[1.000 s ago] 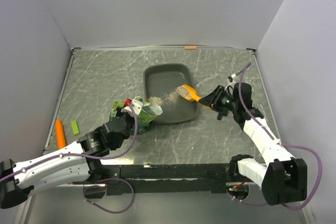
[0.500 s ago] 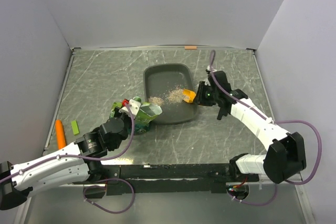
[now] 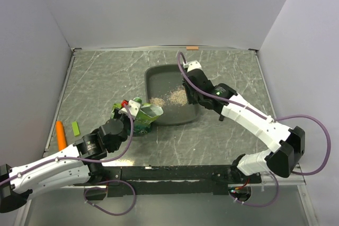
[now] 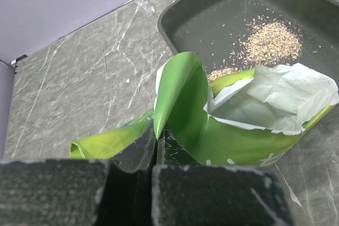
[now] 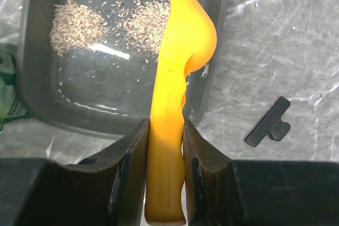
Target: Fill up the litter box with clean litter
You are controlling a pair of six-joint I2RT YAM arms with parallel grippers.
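Observation:
The dark grey litter box [image 3: 159,78] lies at the table's middle, with two thin patches of pale clean litter [image 3: 170,98] on its floor. My right gripper [image 3: 190,80] hovers over its right side, shut on the handle of an orange scoop [image 5: 180,51] turned on edge above the tray [image 5: 106,99] and the litter [image 5: 74,22]. My left gripper [image 4: 158,136] is shut on a flap of the open green bag [image 4: 238,125], which leans at the box's near left corner [image 3: 144,115]. The left wrist view shows litter [image 4: 270,38] beyond the bag's mouth.
A small black clip [image 5: 270,123] lies on the table right of the box. An orange stick [image 3: 61,134] and a small green block [image 3: 76,128] lie near the left wall. Grey walls enclose the table on three sides.
My right arm has swung left from the box's right rim to above the box and rolled the scoop on edge; more litter lies in the tray. The left arm kept hold of the bag.

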